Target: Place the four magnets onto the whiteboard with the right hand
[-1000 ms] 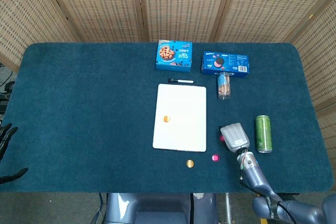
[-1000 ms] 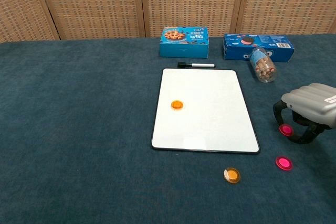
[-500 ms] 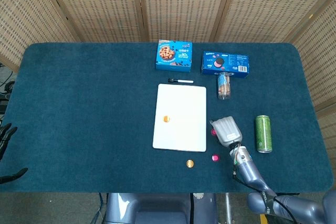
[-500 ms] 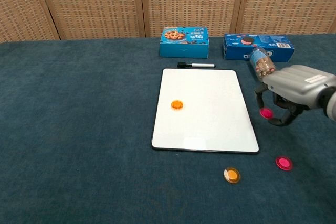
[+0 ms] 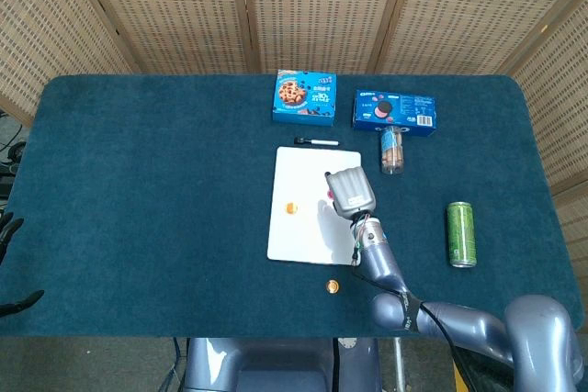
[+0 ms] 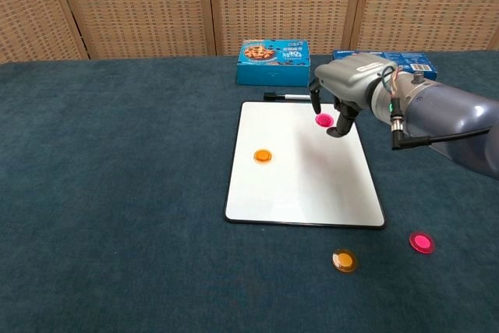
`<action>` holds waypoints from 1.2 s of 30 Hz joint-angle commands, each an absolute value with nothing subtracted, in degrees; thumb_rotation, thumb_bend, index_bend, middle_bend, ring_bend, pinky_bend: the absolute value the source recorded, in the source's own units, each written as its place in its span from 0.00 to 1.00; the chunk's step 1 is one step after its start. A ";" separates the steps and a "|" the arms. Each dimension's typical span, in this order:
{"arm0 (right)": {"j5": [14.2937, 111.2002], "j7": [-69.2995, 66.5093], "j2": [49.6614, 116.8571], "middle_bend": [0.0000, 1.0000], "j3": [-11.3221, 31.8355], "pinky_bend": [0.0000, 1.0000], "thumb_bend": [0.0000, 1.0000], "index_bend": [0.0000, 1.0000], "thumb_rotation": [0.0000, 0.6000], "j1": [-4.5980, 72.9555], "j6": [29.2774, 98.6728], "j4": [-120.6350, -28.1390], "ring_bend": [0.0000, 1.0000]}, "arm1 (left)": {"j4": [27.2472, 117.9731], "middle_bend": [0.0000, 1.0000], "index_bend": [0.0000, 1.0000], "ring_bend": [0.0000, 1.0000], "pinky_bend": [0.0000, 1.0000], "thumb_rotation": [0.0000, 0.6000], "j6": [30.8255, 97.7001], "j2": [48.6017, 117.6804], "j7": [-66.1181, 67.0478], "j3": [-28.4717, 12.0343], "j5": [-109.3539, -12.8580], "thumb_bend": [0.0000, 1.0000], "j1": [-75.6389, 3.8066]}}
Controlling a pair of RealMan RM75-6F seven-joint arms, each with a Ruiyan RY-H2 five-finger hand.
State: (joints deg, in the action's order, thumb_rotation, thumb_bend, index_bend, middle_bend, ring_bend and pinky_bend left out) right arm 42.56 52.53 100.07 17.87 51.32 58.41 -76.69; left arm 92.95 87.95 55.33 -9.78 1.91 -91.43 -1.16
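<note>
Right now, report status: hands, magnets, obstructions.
Right robot hand holds pink magnet over whiteboard. Left robot hand idle at table edge. Orange magnet on board; orange and pink on cloth. Nothing obstructing.

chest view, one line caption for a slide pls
Right hand holds a pink magnet over the whiteboard, orange magnet already placed.

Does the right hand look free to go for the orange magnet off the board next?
Probably not yet: the right hand holds a pink magnet over the whiteboard. Once that is released, the orange magnet lies in the open on the cloth, with nothing blocking it.
</note>
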 commanded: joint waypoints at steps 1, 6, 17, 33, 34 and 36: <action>42.06 52.47 100.38 0.95 17.23 1.00 0.26 0.14 1.00 51.54 59.26 -76.37 0.94 | 93.03 0.00 0.00 0.00 0.00 1.00 88.01 55.28 -9.81 1.97 -91.50 0.00 -1.12; 44.36 51.16 97.24 0.95 16.14 1.00 0.26 0.13 1.00 50.16 61.96 -81.38 0.94 | 93.04 0.00 0.00 0.00 0.00 1.00 88.45 55.22 -10.10 2.02 -91.84 0.00 -0.98; 58.96 39.78 80.06 0.95 5.41 1.00 0.26 0.34 1.00 39.48 65.55 -98.65 0.94 | 92.49 0.00 0.00 0.00 0.00 1.00 89.47 55.28 -10.81 2.65 -93.64 0.00 -0.66; 77.28 20.18 78.98 0.95 -5.34 1.00 0.34 0.36 1.00 26.67 70.30 -90.95 0.94 | 92.71 0.00 0.00 0.00 0.00 1.00 89.66 56.50 -7.05 2.69 -93.88 0.00 -0.50; 77.88 20.27 79.58 0.95 -5.40 1.00 0.34 0.36 1.00 26.35 70.48 -90.46 0.94 | 92.76 0.00 0.00 0.00 0.00 1.00 89.62 56.62 -6.63 2.74 -93.93 0.00 -0.48; 78.53 20.70 80.42 0.95 -5.52 1.00 0.34 0.36 1.00 26.01 70.37 -89.92 0.94 | 92.86 0.00 0.00 0.00 0.00 1.00 89.59 56.75 -6.21 2.75 -93.95 0.00 -0.48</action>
State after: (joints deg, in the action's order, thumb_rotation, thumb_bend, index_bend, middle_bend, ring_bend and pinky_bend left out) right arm 78.11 20.52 79.99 -5.32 26.34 70.27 -90.21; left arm 92.81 89.62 56.67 -6.30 2.72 -93.91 -0.49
